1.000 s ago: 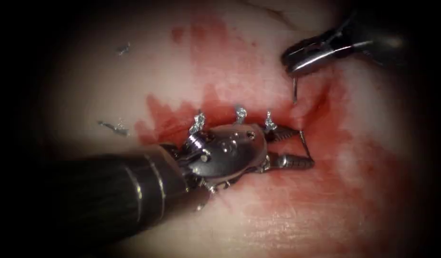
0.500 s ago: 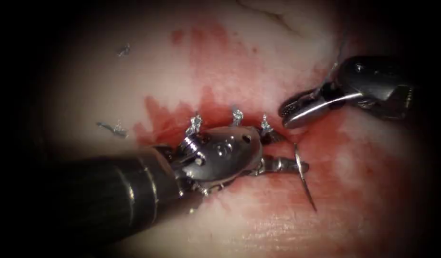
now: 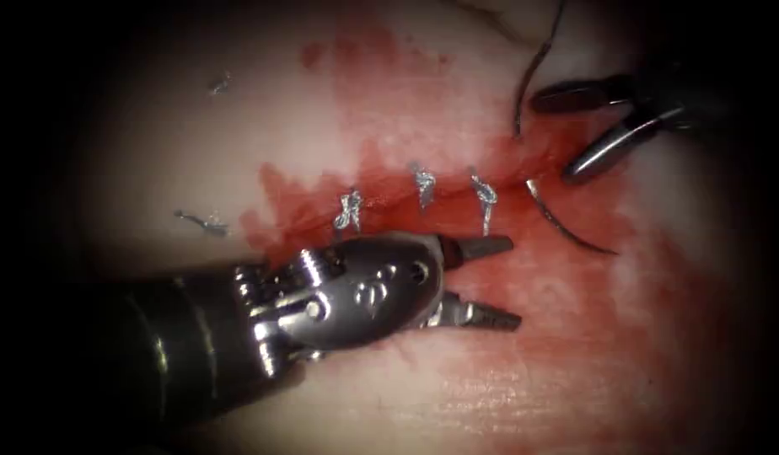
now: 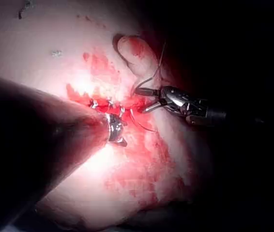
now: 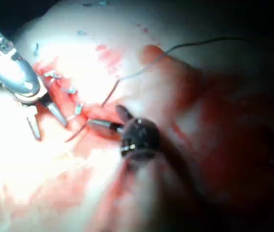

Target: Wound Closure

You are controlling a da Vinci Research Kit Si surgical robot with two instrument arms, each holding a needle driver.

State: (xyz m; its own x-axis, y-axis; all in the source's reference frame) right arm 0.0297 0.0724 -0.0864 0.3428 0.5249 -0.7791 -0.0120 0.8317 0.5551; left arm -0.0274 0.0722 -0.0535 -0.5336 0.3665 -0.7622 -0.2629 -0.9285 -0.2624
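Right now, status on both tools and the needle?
Left tool jaws open, holding nothing. Right tool jaws open, holding nothing. Needle free of both, lying at the right end of the cut, one end at the tissue. Thread trails upward.

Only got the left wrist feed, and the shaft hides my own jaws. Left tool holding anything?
Observer: No. The endoscope view shows the left tool with its jaws open and empty, just below the cut.
Operator: Stitches in place?
Observer: Three stitches cross the cut.
Operator: Needle?
Observer: The needle lies at the cut's right end, held by neither tool; the right tool is open and empty. I cannot tell whether the needle's upper end sits in the tissue.
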